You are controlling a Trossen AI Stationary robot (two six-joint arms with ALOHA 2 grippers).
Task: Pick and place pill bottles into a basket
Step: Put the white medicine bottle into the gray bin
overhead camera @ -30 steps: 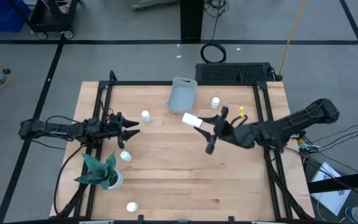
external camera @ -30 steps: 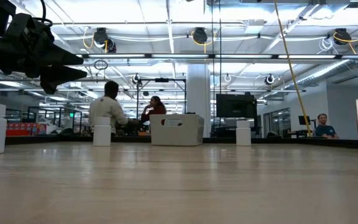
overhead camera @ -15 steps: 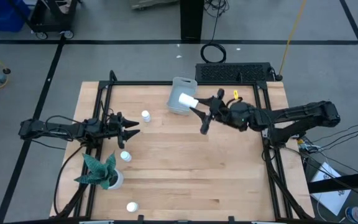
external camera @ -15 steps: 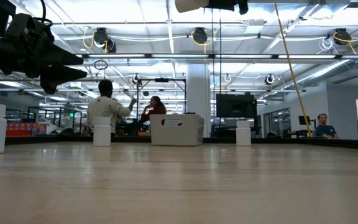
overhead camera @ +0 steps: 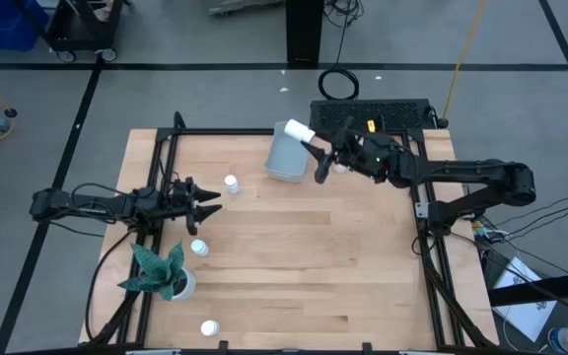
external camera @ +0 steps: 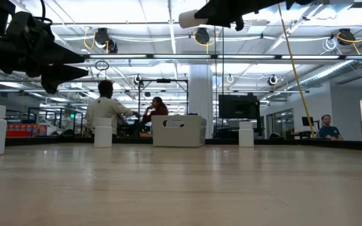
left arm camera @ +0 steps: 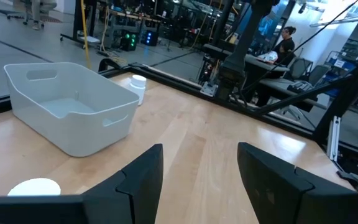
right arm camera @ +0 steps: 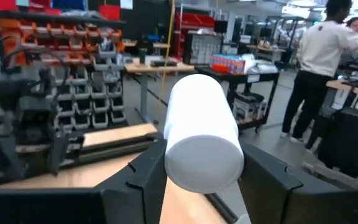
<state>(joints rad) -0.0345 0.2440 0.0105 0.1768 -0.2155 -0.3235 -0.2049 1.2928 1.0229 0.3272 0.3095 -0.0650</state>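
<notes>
The pale grey-blue basket (overhead camera: pixel 286 158) stands at the table's far middle, also seen in the left wrist view (left arm camera: pixel 73 112). My right gripper (overhead camera: pixel 313 156) hovers level over its far right corner, shut on a white pill bottle (overhead camera: pixel 299 131), which shows high in the low view (external camera: pixel 193 17). Other pill bottles stand upright on the wood: one left of the basket (overhead camera: pixel 231 183), one right of it (left arm camera: pixel 137 87), one near the plant (overhead camera: pixel 199 248), one at the near edge (overhead camera: pixel 208 328). My left gripper (overhead camera: pixel 212 202) waits open at the table's left. My right gripper pinches the pill bottle's round side (right arm camera: pixel 201 155) between its two fingers (right arm camera: pixel 138 180). The fingers lie level and come from the table's right. The bottle lies roughly level along them, its end sticking out past the fingertips, lifted well clear of the table and basket.
A green plant in a white pot (overhead camera: pixel 166 274) stands at the near left. A black ridged box (overhead camera: pixel 373 113) sits beyond the far edge. Black frame rails (overhead camera: pixel 166 158) run along the table's sides. People sit in the room behind.
My right gripper has swung from the table's middle toward the far edge, carrying the pill bottle, and now hangs over the basket's far right corner. The bottle has stayed lifted and roughly level.
</notes>
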